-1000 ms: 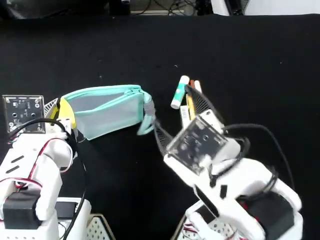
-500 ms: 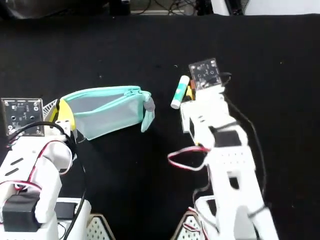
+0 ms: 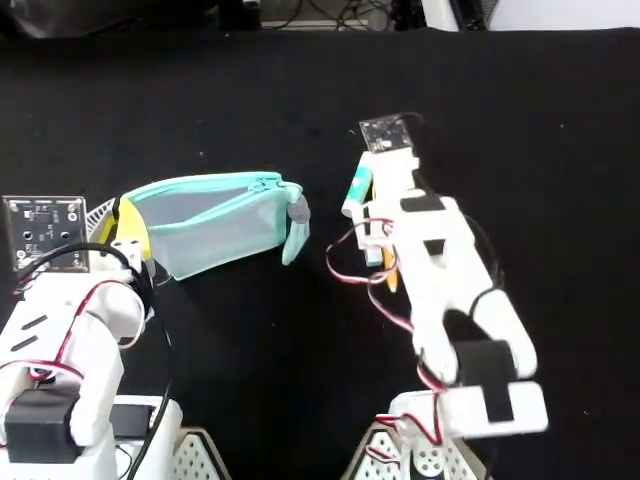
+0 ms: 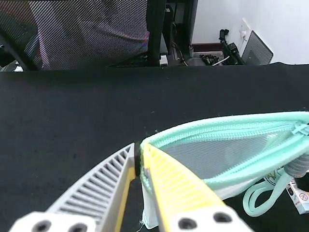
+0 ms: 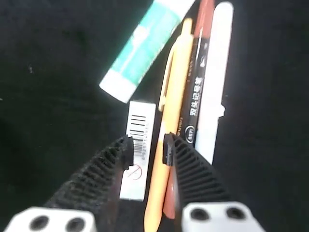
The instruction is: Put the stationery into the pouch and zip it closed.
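The mint mesh pouch (image 3: 215,225) was seen lying open-mouthed on the black table (image 3: 540,120), where it had been a second before. One end of it was pinched between the closed fingers of the left gripper (image 4: 140,164), which had not shifted. The stationery lay just beside the pouch's cord loop (image 3: 293,240): a glue stick (image 5: 145,50), an orange pen (image 5: 169,121), a dark pen (image 5: 197,96), a white pen (image 5: 216,72) and a small white barcoded piece (image 5: 140,125), packed side by side. A second earlier the right arm had been folded low near the loop; since then it had been swung round and stretched out over the pens, so that in the high view most of them were covered by it. The right gripper (image 5: 147,145) was held over the barcoded piece and the orange pen, its fingers parted by a narrow gap and nothing gripped between them.
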